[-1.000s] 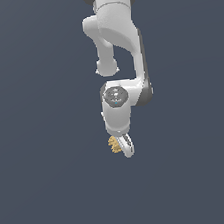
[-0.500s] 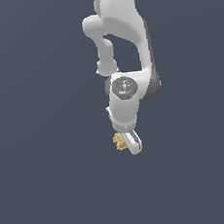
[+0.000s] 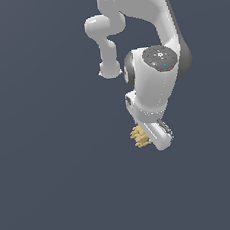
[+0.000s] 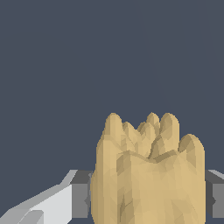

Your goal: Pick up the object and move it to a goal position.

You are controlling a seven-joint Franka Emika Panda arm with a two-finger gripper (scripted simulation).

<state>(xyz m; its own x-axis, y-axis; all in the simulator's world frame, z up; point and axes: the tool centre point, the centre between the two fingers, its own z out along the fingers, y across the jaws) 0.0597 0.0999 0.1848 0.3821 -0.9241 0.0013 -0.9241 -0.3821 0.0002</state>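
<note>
gripper (image 3: pixel 151 139): clamped on the object, fingers (image 4: pixel 78 199) pressed vs both its sides in wrist view | the object (image 3: pixel 139 136): tan, lumpy, ridged, sticks out of gripper toward exterior view's left, held clear of gray floor | arm (image 3: pixel 153 78): white, bent, comes down from top of exterior view

A tan, lumpy, ridged object (image 4: pixel 148 179) fills the near view, clamped between the end effector's (image 4: pixel 146 199) grey pads (image 4: pixel 81 200).
</note>
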